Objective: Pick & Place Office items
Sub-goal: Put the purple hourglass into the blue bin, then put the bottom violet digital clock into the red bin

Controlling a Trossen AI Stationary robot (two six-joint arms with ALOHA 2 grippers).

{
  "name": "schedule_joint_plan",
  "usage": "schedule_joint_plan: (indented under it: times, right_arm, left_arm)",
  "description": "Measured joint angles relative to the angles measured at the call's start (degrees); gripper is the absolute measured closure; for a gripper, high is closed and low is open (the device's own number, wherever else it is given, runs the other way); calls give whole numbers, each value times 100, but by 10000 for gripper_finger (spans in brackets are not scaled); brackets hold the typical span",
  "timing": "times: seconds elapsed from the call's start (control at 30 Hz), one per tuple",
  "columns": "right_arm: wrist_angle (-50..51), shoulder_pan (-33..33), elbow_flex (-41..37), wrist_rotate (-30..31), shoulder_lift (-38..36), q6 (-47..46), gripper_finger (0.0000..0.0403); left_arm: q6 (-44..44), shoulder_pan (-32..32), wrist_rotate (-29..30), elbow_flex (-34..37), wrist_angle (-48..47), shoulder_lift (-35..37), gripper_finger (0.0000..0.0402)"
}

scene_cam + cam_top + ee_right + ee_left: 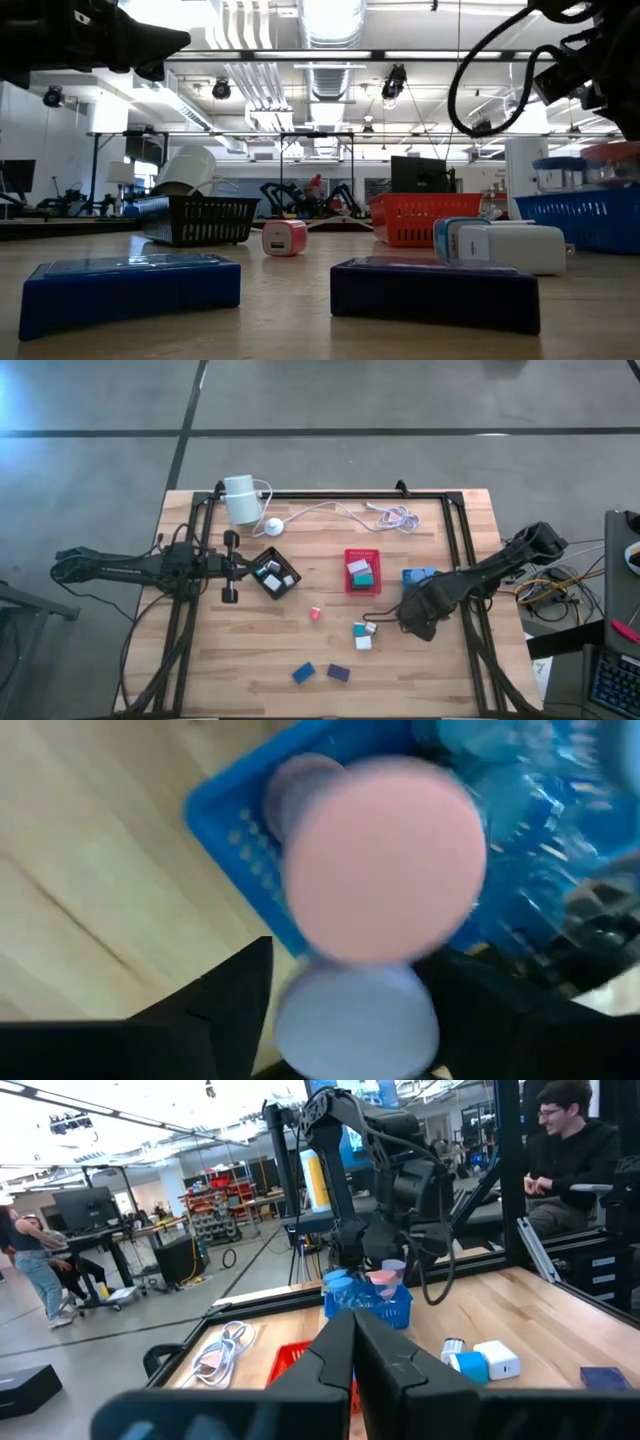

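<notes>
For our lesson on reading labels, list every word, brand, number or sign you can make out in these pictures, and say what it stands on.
None can be read.
Blue basket: no visible lettering.
Red basket: no visible lettering.
Pink block: a small pale mark on its face, too small to read.
Screens and shelves in the room behind: too far and blurred to read.

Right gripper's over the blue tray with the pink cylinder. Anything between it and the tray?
Yes, the pink cylinder and a pale lavender one. The right gripper hangs over the blue tray, with the lavender cylinder between its fingers and the tray directly beneath.
</notes>
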State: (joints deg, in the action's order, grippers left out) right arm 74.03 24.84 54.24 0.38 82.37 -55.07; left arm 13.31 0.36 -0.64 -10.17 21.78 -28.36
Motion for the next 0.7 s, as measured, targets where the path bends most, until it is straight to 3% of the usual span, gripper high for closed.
schedule_joint_plan:
  times: [0.23, 0.47, 0.6, 0.7]
  right_arm:
    - [338, 0, 305, 4, -11, 111, 122]
    - [1146, 2, 1201, 212, -23, 111, 108]
    - [1155, 209, 1878, 1176, -151, 133, 120]
    - [956, 634, 2312, 2641, -337, 146, 138]
  left_arm:
    - [0, -2, 0, 0, 0, -2, 388]
    - [1, -2, 0, 0, 0, -2, 388]
    - [0, -2, 0, 0, 0, -2, 388]
    - [5, -2, 2, 0, 0, -2, 388]
